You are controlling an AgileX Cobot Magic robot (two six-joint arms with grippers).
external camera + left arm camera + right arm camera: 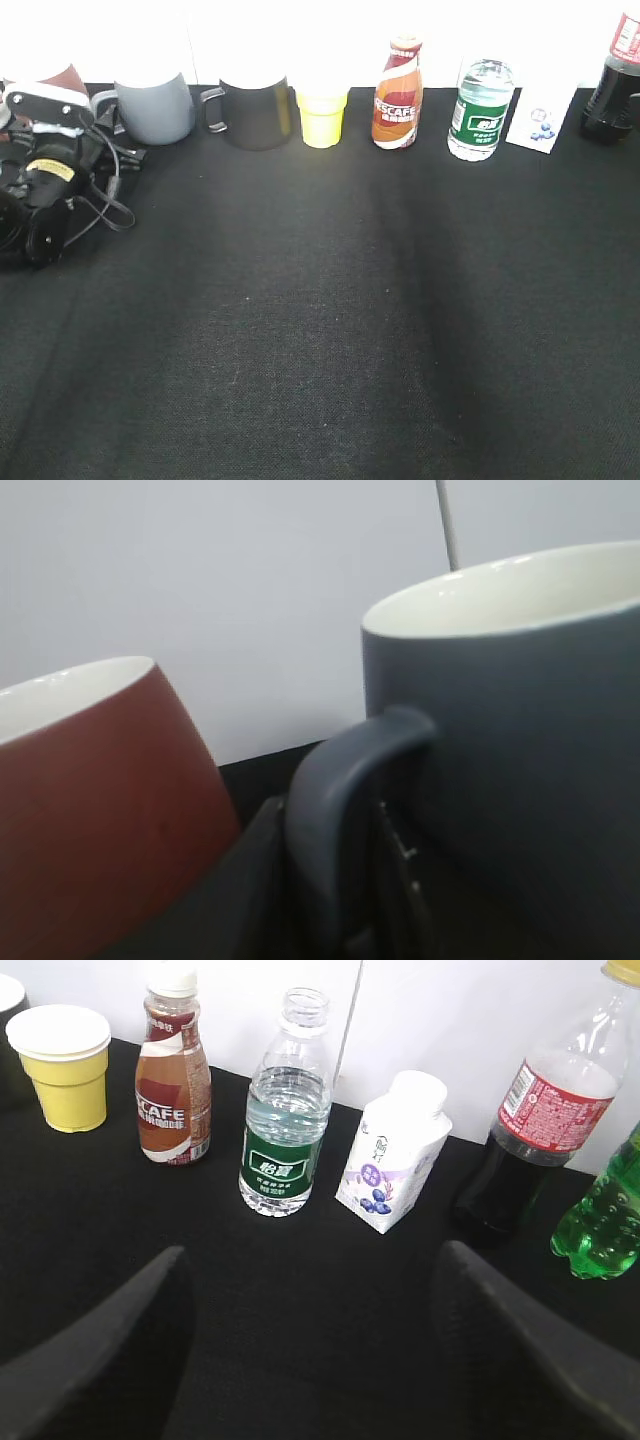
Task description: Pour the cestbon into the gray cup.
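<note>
My left gripper (335,880) has its fingers either side of the gray cup (520,750) handle; can't tell if clamped. Red mug (90,800) sits just beside it. My right gripper (310,1360) is wide open, empty, facing the cestbon (285,1110), upright between Nescafe (172,1075) and carton (393,1155).

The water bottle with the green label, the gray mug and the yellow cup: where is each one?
water bottle (283,1155): right wrist view, on its green label.
gray mug (157,108): exterior view, on its outer wall.
yellow cup (322,120): exterior view, on its side below the rim.
</note>
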